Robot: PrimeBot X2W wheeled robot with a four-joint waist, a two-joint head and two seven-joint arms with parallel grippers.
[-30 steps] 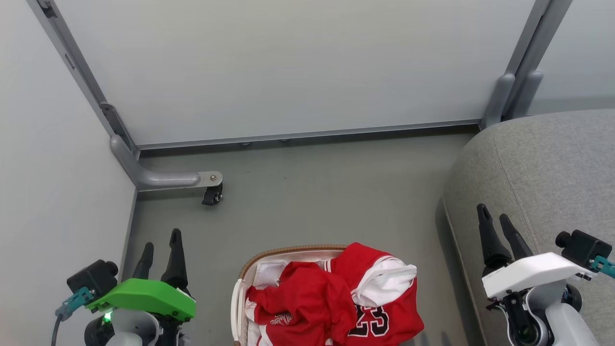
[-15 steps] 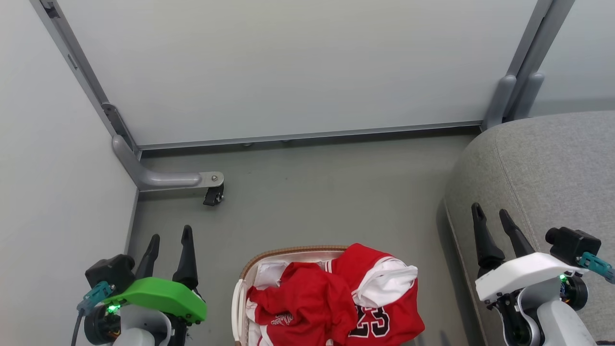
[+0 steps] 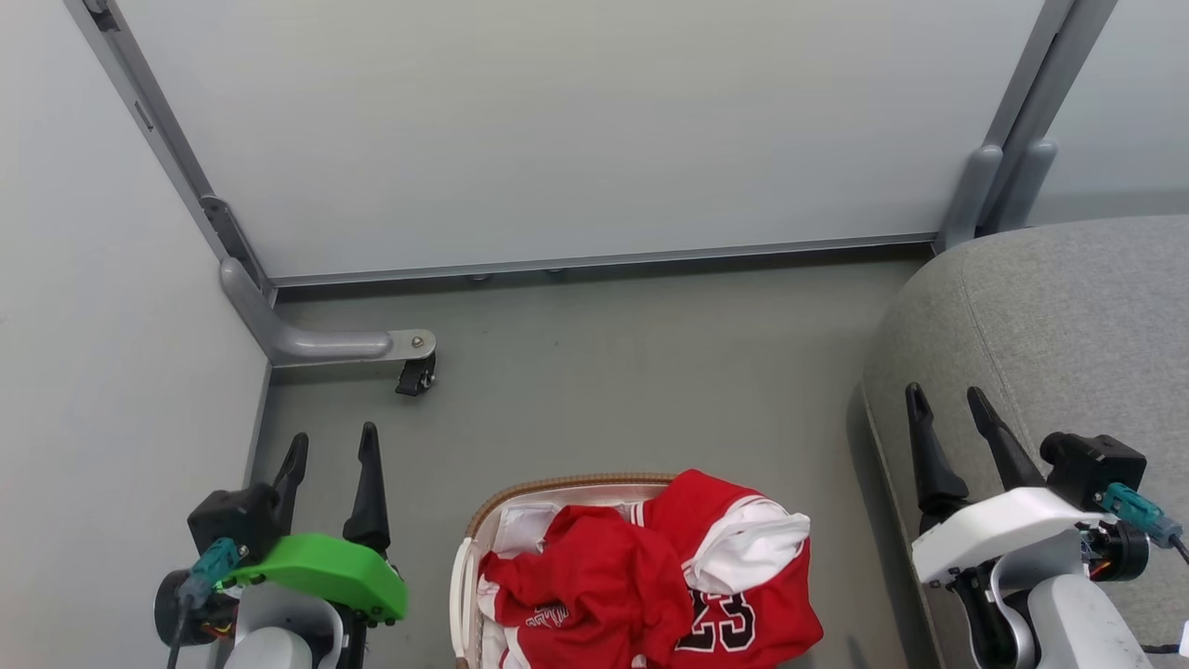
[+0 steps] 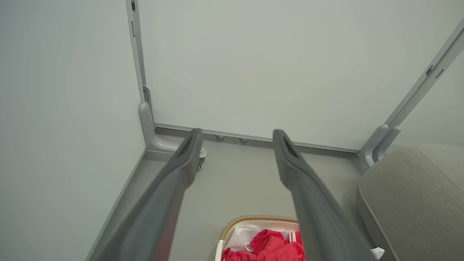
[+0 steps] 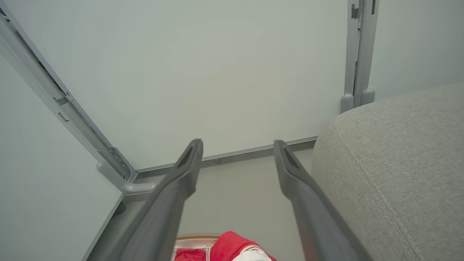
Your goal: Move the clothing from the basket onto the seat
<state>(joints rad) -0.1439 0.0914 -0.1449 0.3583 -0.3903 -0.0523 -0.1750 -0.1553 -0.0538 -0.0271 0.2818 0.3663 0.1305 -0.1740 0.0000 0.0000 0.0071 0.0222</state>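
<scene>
Red clothing (image 3: 650,576) is heaped in the white basket (image 3: 462,585) with its brown woven rim, at the bottom middle of the head view: a plain red piece on the left, a red jersey (image 3: 743,613) with white trim and the number 23 on the right. The grey seat (image 3: 1059,316) fills the right side. My left gripper (image 3: 334,441) stands open to the left of the basket, nothing between its fingers. My right gripper (image 3: 946,395) is open over the seat's edge. The left wrist view shows the basket rim (image 4: 253,218) and clothing (image 4: 272,246) below the open left gripper (image 4: 235,135). The right gripper (image 5: 237,145) stands open in its own wrist view.
Pale partition panels (image 3: 557,130) close the back and left. A grey foot with a black caster (image 3: 413,373) juts onto the floor near the left gripper. Grey floor (image 3: 632,372) lies between basket, panels and seat. Two grey posts (image 3: 999,186) stand behind the seat.
Both grippers have risen a little in the head view; the left one has shifted right toward the basket. Their fingers have stayed wide open. The clothing has not moved.
</scene>
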